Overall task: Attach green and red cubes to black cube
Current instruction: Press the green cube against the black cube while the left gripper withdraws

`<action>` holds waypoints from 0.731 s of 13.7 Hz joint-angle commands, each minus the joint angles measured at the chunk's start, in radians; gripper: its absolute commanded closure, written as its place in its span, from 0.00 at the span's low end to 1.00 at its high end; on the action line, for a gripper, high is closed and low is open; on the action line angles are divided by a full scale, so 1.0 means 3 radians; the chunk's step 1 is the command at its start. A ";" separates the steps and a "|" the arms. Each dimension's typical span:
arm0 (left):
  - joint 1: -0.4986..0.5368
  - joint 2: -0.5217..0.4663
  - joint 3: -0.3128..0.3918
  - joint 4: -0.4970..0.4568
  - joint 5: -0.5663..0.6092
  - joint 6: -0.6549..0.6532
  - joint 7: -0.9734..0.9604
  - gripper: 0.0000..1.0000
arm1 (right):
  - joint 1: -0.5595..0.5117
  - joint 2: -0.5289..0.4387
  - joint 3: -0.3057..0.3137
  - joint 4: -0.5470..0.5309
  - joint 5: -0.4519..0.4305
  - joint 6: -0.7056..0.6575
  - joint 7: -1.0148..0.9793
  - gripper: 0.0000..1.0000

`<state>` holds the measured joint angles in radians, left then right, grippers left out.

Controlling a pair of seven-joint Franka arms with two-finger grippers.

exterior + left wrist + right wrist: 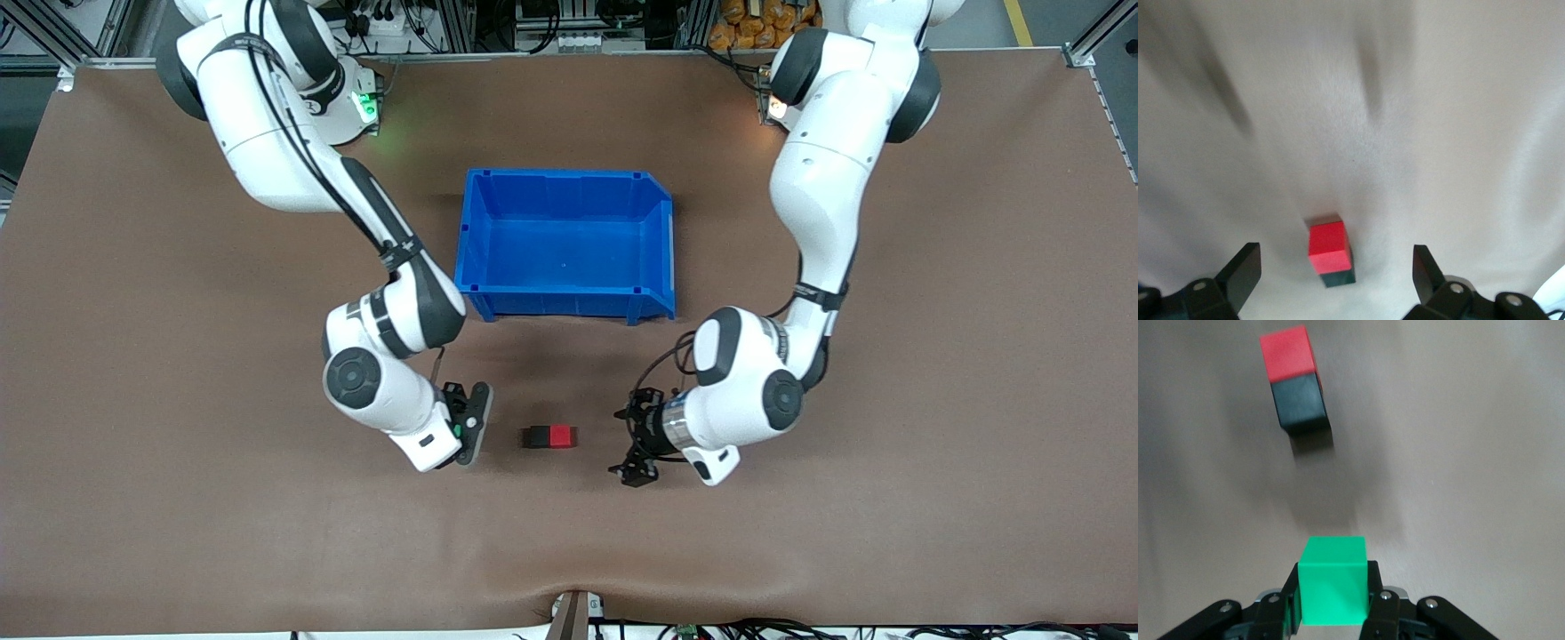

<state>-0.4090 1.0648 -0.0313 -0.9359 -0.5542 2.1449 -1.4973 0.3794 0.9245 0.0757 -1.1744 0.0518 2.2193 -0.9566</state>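
The red cube (562,436) and the black cube (536,436) lie joined side by side on the brown table, the black one toward the right arm's end. My right gripper (471,423) is low beside the black cube and is shut on the green cube (1333,580), of which only a sliver shows in the front view (457,430). The right wrist view shows the black cube (1300,403) and the red cube (1288,353) ahead of the green one, with a gap between. My left gripper (624,444) is open and empty beside the red cube (1328,245), jaws wide apart.
An empty blue bin (565,295) stands on the table farther from the front camera than the cubes, between the two arms. Brown table surface lies all round the cubes.
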 commanded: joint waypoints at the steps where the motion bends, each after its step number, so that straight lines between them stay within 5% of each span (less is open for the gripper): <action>1: 0.0212 -0.0205 -0.0008 -0.0050 0.0246 -0.0455 0.0362 0.00 | 0.0146 0.0098 -0.0078 0.0100 -0.0122 0.0179 0.0182 1.00; 10: 0.0555 -0.1023 0.0002 -0.0050 0.1708 -0.1519 0.2023 0.00 | 0.0469 0.0334 -0.0365 0.0335 -0.0116 0.0195 0.0259 1.00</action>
<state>-0.2563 0.8235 -0.0295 -0.9246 -0.1151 1.7460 -1.0022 0.4905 0.9878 -0.0026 -1.1394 0.0361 2.2888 -0.9076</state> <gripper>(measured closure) 0.000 0.608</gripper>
